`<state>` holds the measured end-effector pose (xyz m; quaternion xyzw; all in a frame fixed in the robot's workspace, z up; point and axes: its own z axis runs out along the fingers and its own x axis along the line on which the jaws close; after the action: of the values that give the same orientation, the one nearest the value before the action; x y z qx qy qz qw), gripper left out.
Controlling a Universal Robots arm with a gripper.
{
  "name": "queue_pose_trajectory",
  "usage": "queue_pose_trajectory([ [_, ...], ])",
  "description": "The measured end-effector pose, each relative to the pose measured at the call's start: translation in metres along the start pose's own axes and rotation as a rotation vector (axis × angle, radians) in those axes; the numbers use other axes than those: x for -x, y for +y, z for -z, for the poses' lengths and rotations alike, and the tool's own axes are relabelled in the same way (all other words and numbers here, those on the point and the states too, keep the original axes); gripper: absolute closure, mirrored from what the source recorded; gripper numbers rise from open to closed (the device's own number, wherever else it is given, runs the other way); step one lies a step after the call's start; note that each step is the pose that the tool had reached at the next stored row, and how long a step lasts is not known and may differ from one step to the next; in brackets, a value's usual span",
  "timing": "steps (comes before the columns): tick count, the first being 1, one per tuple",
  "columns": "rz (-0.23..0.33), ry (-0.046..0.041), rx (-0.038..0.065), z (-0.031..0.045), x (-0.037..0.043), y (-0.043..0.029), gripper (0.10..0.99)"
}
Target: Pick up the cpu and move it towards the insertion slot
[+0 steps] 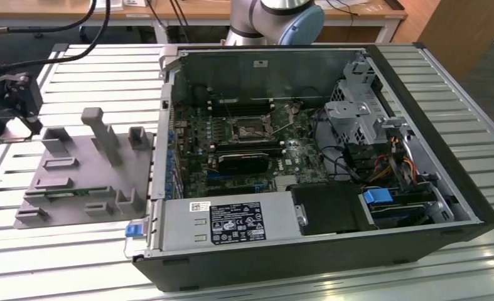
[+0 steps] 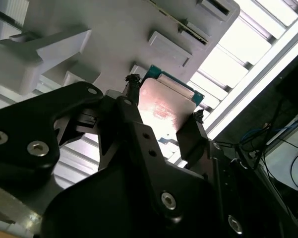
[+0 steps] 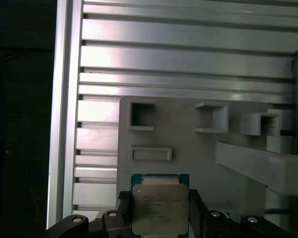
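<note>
Here, the end effector [image 3: 159, 199] is closed on the cpu [image 3: 158, 212]. In both wrist views its two black fingers [image 2: 130, 101] press against opposite edges of the chip. The shiny silver top, with a teal rim, sits between them and faces the cameras. Beyond the cpu lies the grey fixture plate [image 3: 188, 144] with its raised blocks and square pockets, and past that the ribbed aluminium bench [image 3: 178, 59]. The chip is clear of the plate.

In the exterior view the black end effector stands at the nine o'clock edge of the scene, at about ten o'clock from the fixture plate. The open computer case [image 1: 314, 266] lies on the bench just beside the plate, at its three o'clock. Inside the case, on the motherboard [image 1: 301, 153], the insertion slot [image 1: 251, 130] shows as a small square socket with a thin silver frame and a dark centre. It sits at twelve o'clock from a black rectangular block [image 1: 240, 165]. The cpu is well apart from the slot, with the fixture plate and the case wall between them. A silver power supply [image 1: 230, 222] fills the case's six o'clock side. The arm's base [image 1: 284, 15] rises behind the case at twelve o'clock.
</note>
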<state>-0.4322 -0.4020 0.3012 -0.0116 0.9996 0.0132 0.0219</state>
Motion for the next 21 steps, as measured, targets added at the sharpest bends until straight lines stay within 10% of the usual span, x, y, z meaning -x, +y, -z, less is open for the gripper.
queue_pose_trajectory([
  [21, 0.0, -0.0023, -0.001, 0.0621, 0.0027, 0.0016, 0.545],
])
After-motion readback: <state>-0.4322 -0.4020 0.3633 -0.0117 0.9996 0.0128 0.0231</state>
